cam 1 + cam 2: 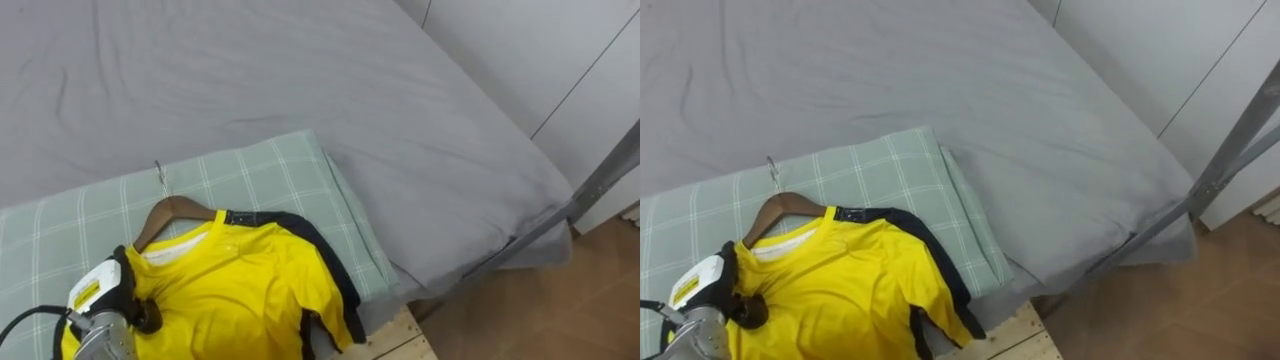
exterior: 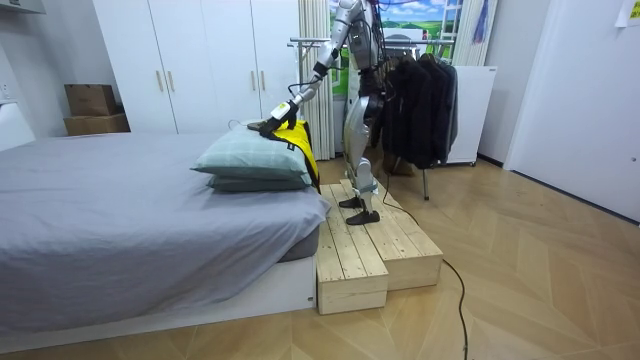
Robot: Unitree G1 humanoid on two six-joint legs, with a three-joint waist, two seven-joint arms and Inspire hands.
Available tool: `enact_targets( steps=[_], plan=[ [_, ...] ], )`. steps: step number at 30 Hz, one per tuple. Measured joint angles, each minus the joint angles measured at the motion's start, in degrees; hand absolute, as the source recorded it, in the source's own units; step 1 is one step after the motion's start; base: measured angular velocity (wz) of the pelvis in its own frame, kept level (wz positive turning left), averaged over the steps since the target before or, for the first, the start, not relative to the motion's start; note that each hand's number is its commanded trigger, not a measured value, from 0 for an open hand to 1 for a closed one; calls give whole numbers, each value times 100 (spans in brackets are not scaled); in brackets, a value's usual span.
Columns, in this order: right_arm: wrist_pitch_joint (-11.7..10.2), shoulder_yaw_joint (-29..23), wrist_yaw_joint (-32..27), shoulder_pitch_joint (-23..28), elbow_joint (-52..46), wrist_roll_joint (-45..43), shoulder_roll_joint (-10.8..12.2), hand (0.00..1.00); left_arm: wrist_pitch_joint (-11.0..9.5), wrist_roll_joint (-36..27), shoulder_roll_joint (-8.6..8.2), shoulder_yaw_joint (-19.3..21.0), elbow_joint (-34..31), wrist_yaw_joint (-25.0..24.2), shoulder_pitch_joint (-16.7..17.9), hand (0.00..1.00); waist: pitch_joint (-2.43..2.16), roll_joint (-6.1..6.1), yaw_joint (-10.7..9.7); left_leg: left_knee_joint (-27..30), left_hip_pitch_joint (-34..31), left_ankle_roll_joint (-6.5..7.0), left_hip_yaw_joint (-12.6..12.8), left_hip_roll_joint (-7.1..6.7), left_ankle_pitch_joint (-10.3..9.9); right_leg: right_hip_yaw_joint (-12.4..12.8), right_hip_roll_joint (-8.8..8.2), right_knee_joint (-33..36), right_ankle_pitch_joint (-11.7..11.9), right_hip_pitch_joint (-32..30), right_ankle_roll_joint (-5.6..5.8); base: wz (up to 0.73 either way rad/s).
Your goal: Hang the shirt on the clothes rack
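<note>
In the room view you see the robot standing on the wooden pallet platform (image 2: 375,250) beside the grey-sheeted bed (image 1: 300,90). The yellow short-sleeved T-shirt (image 1: 240,290), on its brown wooden hanger (image 1: 170,210), lies on the pale green checked pillow (image 1: 260,175). The left hand (image 1: 100,300) rests on the T-shirt's shoulder, and you cannot tell whether its fingers clamp it.

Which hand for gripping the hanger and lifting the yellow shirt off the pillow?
Left, most likely. The left hand lies on the shoulder of the yellow T-shirt, right beside the exposed arm of the brown wooden hanger on the green checked pillow, so it needs only a short move.
</note>
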Motion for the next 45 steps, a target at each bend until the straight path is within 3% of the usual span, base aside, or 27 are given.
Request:
enact_targets(
  steps=[1,2,3,4,5,14,32,38,45],
  plan=[
    [1,1,-10,-1,-3,33,0,0,1,0,0,0,0,0,-1,0,0,0,1,-1,0,0,5,0,0,5,0,-1,0,-2,0,0],
    [1,2,-10,-1,-3,43,0,0,1,0,0,0,0,0,-1,8,0,0,1,-1,0,0,8,0,0,8,1,-1,0,-3,0,0],
    [1,2,-10,-7,-3,70,0,0,1,0,0,0,0,0,-1,58,0,0,2,-2,0,0,12,0,0,13,2,-1,0,-5,0,0],
    [-1,2,-10,-12,-3,92,0,0,1,0,0,0,0,0,-1,90,0,0,2,-2,0,0,13,0,0,15,2,-1,0,-6,1,0],
    [-1,2,-10,-13,-3,99,0,0,0,0,0,0,0,0,-1,100,0,0,2,-2,0,0,14,0,0,15,2,-2,0,-6,0,0],
    [-9,49,-36,-9,9,184,1,0,1,58,124,11,-3,169,-138,100,2,-8,1,-10,11,0,13,-3,0,11,-1,-1,0,7,1,0],
    [-110,211,-67,-9,11,206,19,0,-17,21,147,30,-9,228,-135,100,3,-61,3,-36,9,0,8,-6,0,1,-4,-22,0,6,1,0],
    [-185,213,-69,-9,5,204,29,0,-129,-39,144,69,-11,205,-131,100,0,-66,23,-37,22,0,8,-5,0,-1,-4,-22,3,24,4,0],
    [-210,211,-68,18,5,199,50,0,-135,-61,129,118,-11,117,-50,100,-2,-59,24,-224,273,19,21,-15,15,3,17,-228,42,287,22,0]
  ],
)
